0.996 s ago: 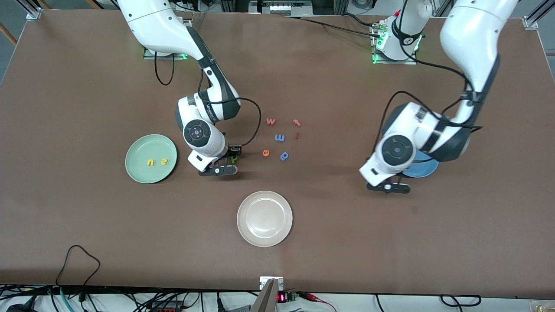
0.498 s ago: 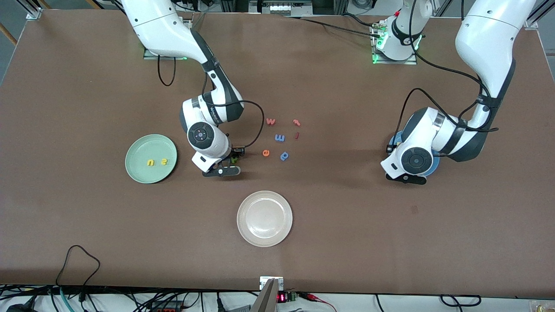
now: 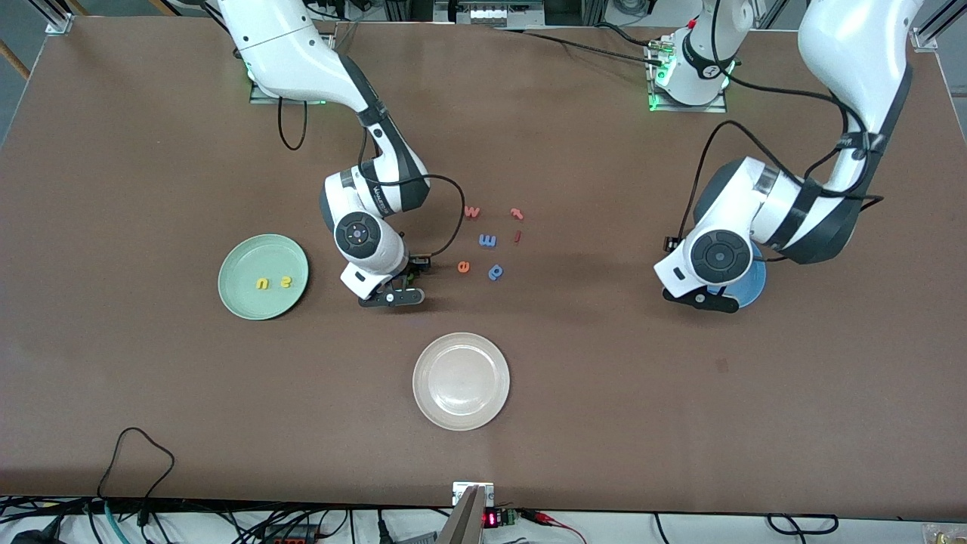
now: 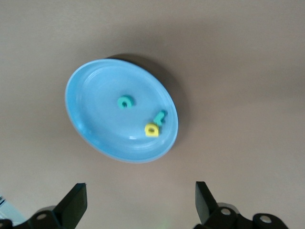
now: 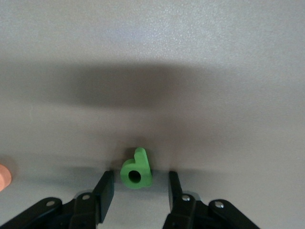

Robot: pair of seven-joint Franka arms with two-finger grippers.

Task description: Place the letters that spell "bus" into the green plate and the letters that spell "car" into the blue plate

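Note:
The green plate [image 3: 249, 261] holds a yellow "u" [image 3: 261, 283] and a yellow "s" [image 3: 285, 282]. The dark green stem-and-bowl letter [image 5: 136, 171] lies on the table beside that plate, toward the left arm's end. My right gripper [image 5: 140, 188] is down around it, open, with a gap on each side of the letter. The blue plate [image 4: 95, 95] holds a teal "c" [image 4: 126, 102], a teal "r" [image 4: 160, 117] and a yellow "a" [image 4: 151, 130]. My left gripper [image 4: 139, 200] hangs open and empty by that plate's rim [image 3: 755, 291].
A cream-white plate [image 3: 461, 381] lies nearer to the front camera, mid-table. Loose letters lie beside the right gripper: an orange "e" [image 3: 464, 266], a blue stem-and-bowl letter [image 3: 495, 271], a blue "m" [image 3: 488, 240], a red "w" [image 3: 472, 211] and two small red ones.
The left gripper swung from the bare table to the blue plate and opened. The right gripper shifted slightly toward the left arm's end, its fingers narrowing around the green letter.

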